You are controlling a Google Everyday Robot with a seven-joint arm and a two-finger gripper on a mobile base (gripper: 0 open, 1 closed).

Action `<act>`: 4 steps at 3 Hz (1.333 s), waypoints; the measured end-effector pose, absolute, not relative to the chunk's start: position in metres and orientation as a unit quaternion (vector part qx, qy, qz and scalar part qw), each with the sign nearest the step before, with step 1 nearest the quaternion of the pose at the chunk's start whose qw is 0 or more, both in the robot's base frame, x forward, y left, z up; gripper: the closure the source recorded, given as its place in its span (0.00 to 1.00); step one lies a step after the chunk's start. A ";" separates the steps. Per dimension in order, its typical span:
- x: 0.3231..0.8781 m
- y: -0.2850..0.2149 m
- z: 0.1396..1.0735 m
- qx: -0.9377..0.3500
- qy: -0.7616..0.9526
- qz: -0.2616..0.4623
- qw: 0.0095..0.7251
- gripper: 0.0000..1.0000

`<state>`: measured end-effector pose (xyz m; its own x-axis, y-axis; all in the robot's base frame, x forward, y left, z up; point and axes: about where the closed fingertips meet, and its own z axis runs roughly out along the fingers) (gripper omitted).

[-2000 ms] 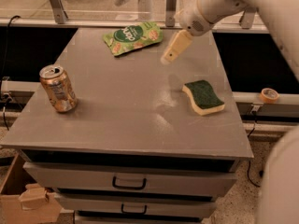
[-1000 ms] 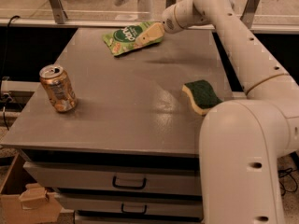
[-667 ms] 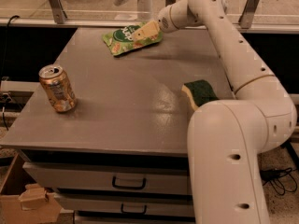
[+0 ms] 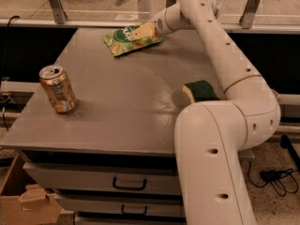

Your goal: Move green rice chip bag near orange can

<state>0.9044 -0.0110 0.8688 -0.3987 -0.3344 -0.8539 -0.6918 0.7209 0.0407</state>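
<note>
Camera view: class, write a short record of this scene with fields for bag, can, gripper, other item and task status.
bag: green rice chip bag, flat at the table's far edge
can: orange can, upright near the left edge, apart from the bag
gripper: gripper over the bag's right end
other item: sponge on the right, beside the arm
task status: bag not yet near can

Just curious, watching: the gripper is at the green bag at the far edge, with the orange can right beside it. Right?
Not quite. In the camera view the orange can stands apart at the near left; the gripper is at the green bag, far edge.
</note>
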 end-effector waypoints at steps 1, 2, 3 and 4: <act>0.909 -0.016 0.860 -0.308 0.820 0.194 0.441 0.41; 0.901 -0.017 0.868 -0.323 0.812 0.201 0.443 0.64; 0.872 -0.002 0.889 -0.373 0.785 0.225 0.441 0.88; 0.828 0.024 0.910 -0.446 0.743 0.252 0.431 1.00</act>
<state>0.8280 0.0242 0.9101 -0.2306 -0.4441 -0.8658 -0.8798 0.4753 -0.0095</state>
